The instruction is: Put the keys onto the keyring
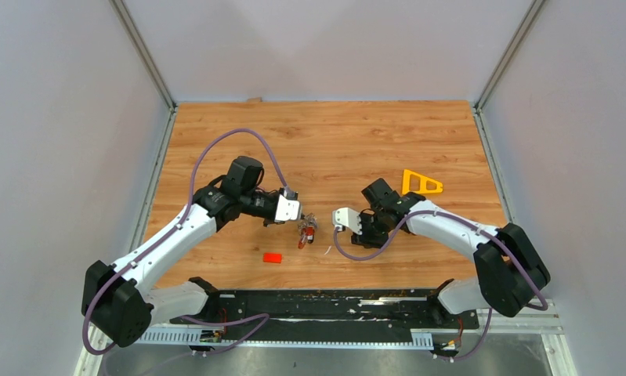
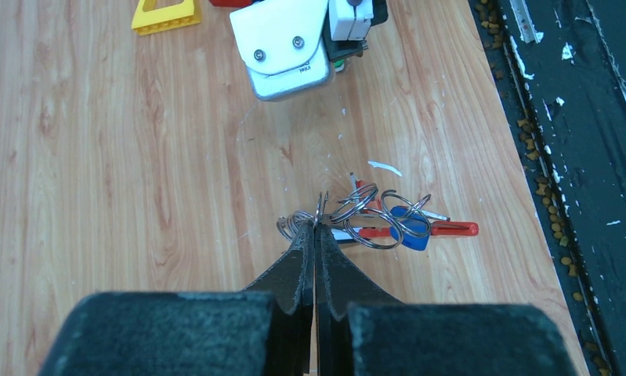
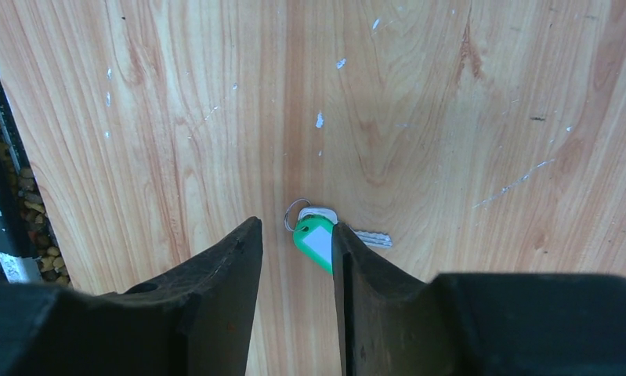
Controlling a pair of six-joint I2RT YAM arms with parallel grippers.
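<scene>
Keyring [image 2: 370, 213] pinched by left end effector [image 2: 316, 225], arm [image 1: 176, 233] stretched inward

I'm looking into a robotics lab cell: plain grey wall panels [image 1: 59, 117], aluminium frame posts [image 1: 145, 55], wood-grain laminate tabletop [image 1: 333, 141].

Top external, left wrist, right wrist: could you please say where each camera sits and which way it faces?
Top external: above and behind the bases, looking down on the table; left arm and right arm show.
Left wrist: looking along the left gripper, shut on the keyring, toward the right arm.
Right wrist: looking down at the wood; the open right gripper flanks a green-tagged key.
Shared: top and left wrist both show the keyring and a yellow triangle.
</scene>
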